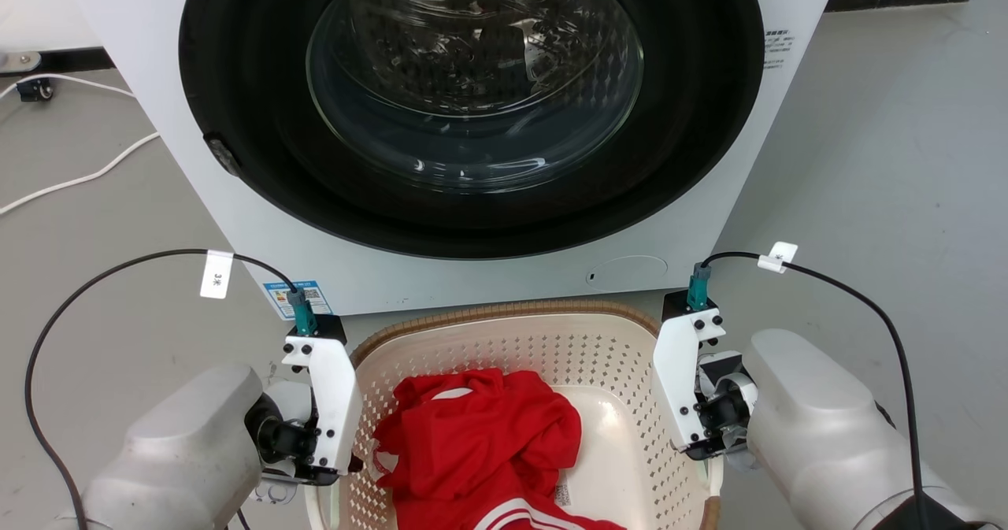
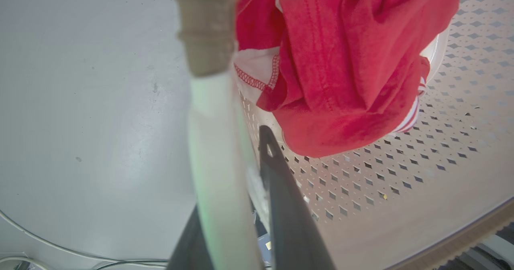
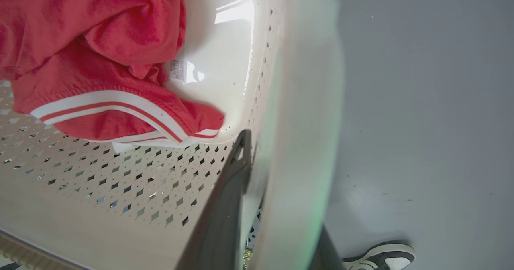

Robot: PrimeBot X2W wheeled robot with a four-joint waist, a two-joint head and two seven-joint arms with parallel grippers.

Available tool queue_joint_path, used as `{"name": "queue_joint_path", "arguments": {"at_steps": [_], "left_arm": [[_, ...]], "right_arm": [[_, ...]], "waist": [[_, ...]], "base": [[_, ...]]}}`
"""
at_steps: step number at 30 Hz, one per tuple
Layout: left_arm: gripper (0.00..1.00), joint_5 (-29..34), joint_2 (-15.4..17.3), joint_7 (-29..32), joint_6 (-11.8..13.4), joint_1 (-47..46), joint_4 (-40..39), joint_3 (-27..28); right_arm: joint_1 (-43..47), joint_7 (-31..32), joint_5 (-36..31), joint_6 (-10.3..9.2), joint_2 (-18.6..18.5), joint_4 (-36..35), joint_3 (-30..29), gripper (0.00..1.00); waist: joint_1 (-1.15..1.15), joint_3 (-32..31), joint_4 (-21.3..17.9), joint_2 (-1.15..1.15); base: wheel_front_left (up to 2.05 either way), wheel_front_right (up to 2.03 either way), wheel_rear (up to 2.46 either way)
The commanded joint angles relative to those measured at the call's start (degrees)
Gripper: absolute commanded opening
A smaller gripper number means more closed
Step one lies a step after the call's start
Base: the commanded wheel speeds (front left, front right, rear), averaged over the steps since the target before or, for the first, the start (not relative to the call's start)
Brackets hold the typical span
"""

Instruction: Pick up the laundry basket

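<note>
The laundry basket [image 1: 551,349], cream perforated plastic with a brown woven rim, sits on the floor in front of the washing machine, holding a red garment [image 1: 480,435]. My left gripper [image 1: 319,404] is at its left side. In the left wrist view the white handle [image 2: 217,141] runs between the two dark fingers, one inside the basket wall, one outside. My right gripper [image 1: 693,388] is at the right side, and its fingers clasp the white handle [image 3: 301,121] the same way. Both grippers look shut on the handles.
A white front-loading washing machine [image 1: 472,105] with a closed glass door stands right behind the basket. White cables [image 1: 79,176] trail over the grey floor at the left. A person's shoe [image 3: 381,256] shows on the floor beside the basket's right side.
</note>
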Motion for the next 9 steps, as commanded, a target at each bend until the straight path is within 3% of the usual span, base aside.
{"name": "queue_joint_path", "arguments": {"at_steps": [1, 9], "left_arm": [[0.00, 0.34, 1.51, 0.43, 0.04, -0.29, 0.74, -0.47], [0.00, 0.01, 1.40, 0.83, 0.04, -0.55, 0.95, -0.83]], "right_arm": [[-0.94, -0.20, -0.18, -0.10, -1.60, 0.45, 0.33, 0.00], [-1.17, -0.24, 0.68, -0.10, -1.61, 0.59, 1.13, 0.00]], "waist": [[0.00, -0.02, -0.07, 0.00], [0.00, -0.20, -0.15, 0.00]], "base": [[0.00, 0.00, 0.00], [0.00, 0.00, 0.00]]}}
